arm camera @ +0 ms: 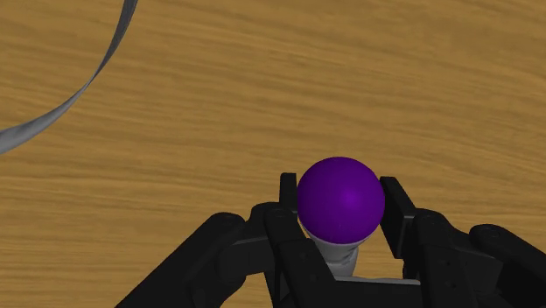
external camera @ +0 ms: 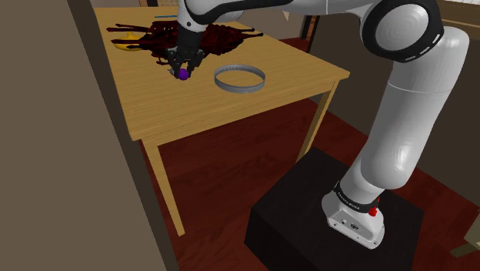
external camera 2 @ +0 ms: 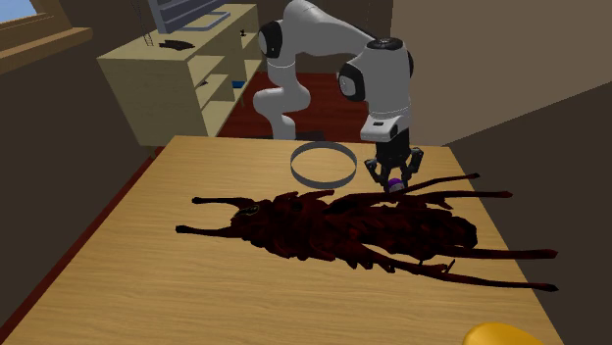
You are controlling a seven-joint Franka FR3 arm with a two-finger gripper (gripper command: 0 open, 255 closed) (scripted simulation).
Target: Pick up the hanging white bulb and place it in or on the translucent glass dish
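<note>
The bulb (arm camera: 339,199) is a purple ball on a short grey base. It sits between my gripper's (arm camera: 341,191) two black fingers (arm camera: 398,212), which press on both of its sides. In the shoulder view the gripper (external camera: 185,68) is low over the wooden table (external camera: 192,108), and the purple bulb (external camera: 183,75) peeks out below it. The dish (external camera: 239,87) is a low grey ring, a short way to the shoulder view's right of the gripper. From the second exterior view the gripper (external camera 2: 394,178) with the bulb (external camera 2: 395,183) stands just to the right of the dish (external camera 2: 322,182).
A huge dark red-brown insect figure (external camera 2: 353,225) sprawls across the table right beside the gripper, its long legs spread wide. A yellow object (external camera: 123,41) lies beyond it. A brown wall panel (external camera: 46,154) lines the shoulder view's left. Shelving (external camera 2: 177,78) stands behind the arm.
</note>
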